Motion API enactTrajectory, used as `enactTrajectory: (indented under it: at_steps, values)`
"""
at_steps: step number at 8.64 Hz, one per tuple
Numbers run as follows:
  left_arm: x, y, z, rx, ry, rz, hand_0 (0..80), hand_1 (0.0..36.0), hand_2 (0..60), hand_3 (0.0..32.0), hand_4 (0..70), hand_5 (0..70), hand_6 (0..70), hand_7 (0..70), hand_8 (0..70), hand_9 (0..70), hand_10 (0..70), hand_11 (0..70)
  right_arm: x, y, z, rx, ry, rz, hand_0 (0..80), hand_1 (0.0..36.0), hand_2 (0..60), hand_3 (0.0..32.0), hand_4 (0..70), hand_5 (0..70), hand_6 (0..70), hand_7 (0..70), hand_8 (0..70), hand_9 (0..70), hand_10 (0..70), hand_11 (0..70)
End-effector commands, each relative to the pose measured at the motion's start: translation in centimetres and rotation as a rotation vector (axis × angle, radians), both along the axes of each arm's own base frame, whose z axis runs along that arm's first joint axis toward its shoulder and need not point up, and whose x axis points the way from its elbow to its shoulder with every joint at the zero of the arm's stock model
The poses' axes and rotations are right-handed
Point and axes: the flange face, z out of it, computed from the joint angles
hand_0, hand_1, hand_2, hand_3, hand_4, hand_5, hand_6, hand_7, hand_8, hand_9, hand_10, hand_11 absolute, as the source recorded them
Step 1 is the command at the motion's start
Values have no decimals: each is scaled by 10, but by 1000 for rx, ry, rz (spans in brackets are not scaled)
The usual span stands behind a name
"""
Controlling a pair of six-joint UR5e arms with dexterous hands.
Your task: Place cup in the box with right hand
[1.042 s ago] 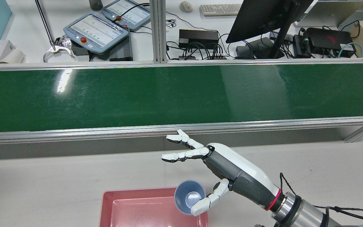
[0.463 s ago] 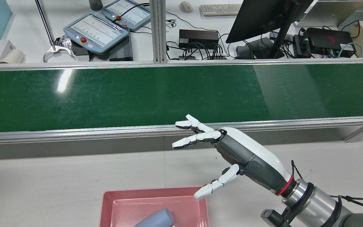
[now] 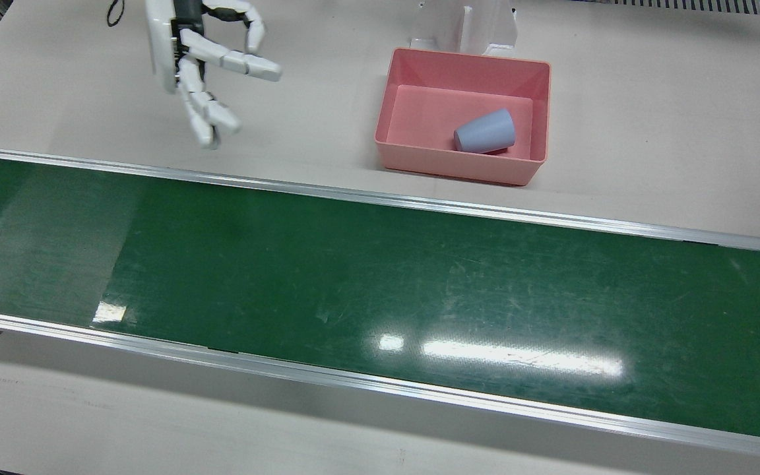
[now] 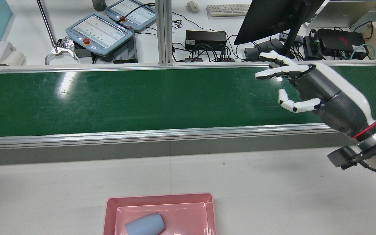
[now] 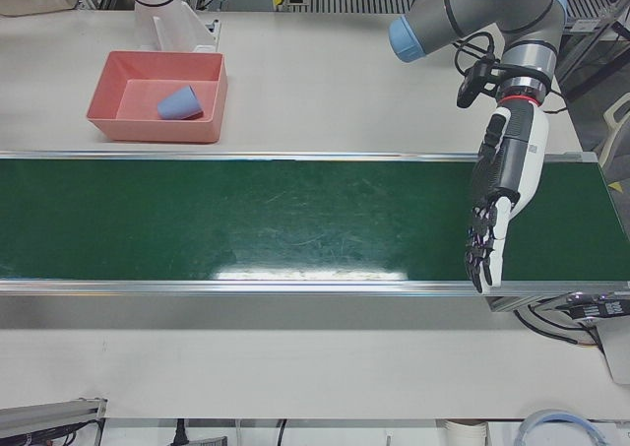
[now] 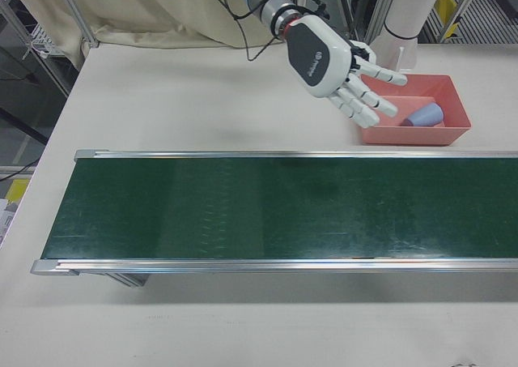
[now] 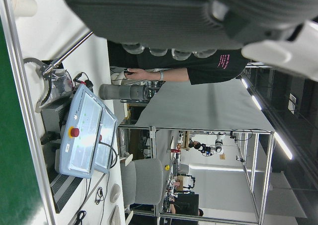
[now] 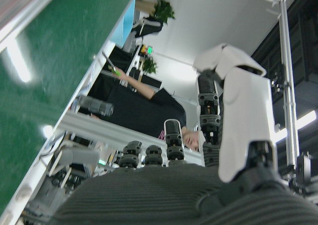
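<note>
A white table carries a green conveyor belt across its middle. The blue cup lies on its side inside the pink box, resting on the box floor. The right hand hangs above the belt, well apart from the box, fingers spread and empty. The left hand hangs over the belt's far end, fingers extended nearly level, holding nothing.

Lighting: bright, even, overhead. Glare: white streaks lay on the green conveyor belt, one close to the right hand. Shadows: soft, faint on the tabletop. Focus: fixed views sharp; hand views blurred close up.
</note>
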Motion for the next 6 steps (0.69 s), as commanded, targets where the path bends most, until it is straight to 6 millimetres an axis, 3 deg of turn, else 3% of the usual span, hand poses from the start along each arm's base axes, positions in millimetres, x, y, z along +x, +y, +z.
enactTrajectory:
  at_steps: [1,2,3,4,5,6]
  values:
    - [-1,1,1,-2,0,-2,0,0,0,0,0,0,0,0,0,0,0,0,141,-67,85,-153,115,182,773,294,74,0,245,96,67,163,23,60,53,109]
    - [-1,0,0,0,0,-2,0,0,0,0,0,0,0,0,0,0,0,0,173,-79,113,-211,120,218,582,209,64,0,193,69,48,106,4,31,37,78]
    - [-1,0,0,0,0,-2,0,0,0,0,0,0,0,0,0,0,0,0,194,-91,146,-273,114,243,449,95,92,0,135,32,33,80,0,10,26,51]
    - [0,0,0,0,0,-1,0,0,0,0,0,0,0,0,0,0,0,0,204,-106,183,-302,101,263,348,34,89,0,119,13,26,75,0,6,14,28]
    - [0,0,-1,2,0,1,0,0,0,0,0,0,0,0,0,0,0,0,205,-118,217,-326,105,253,367,8,28,0,136,9,27,84,0,7,11,22]
    - [0,0,-1,2,0,1,0,0,0,0,0,0,0,0,0,0,0,0,201,-130,231,-334,101,249,359,29,73,0,104,13,29,91,0,16,10,21]
